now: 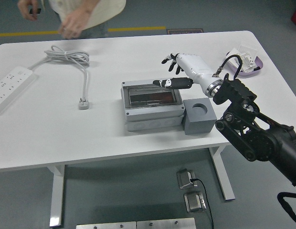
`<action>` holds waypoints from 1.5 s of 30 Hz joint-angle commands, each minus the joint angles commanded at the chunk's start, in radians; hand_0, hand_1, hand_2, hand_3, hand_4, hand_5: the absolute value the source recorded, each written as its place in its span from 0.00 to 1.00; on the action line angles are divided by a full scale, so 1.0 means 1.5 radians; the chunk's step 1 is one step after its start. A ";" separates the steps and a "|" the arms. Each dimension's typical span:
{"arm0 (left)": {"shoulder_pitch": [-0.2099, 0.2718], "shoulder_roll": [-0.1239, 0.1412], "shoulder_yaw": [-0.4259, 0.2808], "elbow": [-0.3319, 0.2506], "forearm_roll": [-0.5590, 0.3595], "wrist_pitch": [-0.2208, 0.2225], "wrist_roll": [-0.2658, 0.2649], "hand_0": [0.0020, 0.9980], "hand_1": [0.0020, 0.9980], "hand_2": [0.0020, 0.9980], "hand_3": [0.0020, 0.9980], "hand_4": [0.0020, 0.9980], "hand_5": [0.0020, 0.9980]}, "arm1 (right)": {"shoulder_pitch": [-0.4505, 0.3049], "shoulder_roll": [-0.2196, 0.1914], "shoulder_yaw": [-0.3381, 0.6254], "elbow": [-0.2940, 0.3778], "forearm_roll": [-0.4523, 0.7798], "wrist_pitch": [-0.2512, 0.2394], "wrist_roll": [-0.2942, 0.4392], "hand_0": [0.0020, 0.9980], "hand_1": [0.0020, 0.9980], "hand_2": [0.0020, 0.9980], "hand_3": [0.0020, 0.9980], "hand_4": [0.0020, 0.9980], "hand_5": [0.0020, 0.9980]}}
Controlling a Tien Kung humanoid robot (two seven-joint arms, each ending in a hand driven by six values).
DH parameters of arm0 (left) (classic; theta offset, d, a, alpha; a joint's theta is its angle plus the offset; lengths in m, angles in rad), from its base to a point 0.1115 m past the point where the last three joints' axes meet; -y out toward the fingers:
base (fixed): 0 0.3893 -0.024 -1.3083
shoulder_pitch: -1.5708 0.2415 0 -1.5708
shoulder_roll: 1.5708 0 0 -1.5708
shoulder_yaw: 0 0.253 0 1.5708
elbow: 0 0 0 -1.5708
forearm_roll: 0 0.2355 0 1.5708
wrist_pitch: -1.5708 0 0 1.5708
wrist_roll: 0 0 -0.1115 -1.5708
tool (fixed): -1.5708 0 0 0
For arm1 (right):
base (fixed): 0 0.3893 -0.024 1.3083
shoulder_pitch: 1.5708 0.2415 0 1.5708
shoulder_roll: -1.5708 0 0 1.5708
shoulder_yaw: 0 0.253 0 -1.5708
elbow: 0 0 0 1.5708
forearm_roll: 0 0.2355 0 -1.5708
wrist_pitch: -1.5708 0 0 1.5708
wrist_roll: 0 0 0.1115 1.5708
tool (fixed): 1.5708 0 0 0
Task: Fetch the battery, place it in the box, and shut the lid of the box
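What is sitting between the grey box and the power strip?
In the head view, a coiled grey cable ending in a plug lies on the table between the power strip and the box. Otherwise that stretch is bare.

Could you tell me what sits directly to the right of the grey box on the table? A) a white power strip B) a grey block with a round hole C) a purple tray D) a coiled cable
B: the grey block with a round hole stands against the grey box on its right side.
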 joint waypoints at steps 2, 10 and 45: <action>0.001 -0.001 0.003 0.000 -0.004 0.000 0.000 0.66 0.70 0.65 0.60 0.67 0.17 | -0.008 -0.005 0.029 0.024 -0.005 -0.007 0.005 0.47 0.45 0.57 0.73 1.00 0.74; 0.008 -0.008 0.025 0.000 -0.022 0.000 -0.004 0.66 0.70 0.65 0.60 0.67 0.17 | -0.023 -0.004 0.079 0.111 -0.026 -0.020 0.010 0.49 0.45 0.56 0.68 1.00 0.78; 0.037 -0.028 0.041 0.000 -0.047 -0.001 -0.017 0.65 0.69 0.64 0.60 0.67 0.18 | -0.079 0.002 0.181 0.157 -0.037 -0.023 0.009 0.62 0.50 0.60 0.68 1.00 0.82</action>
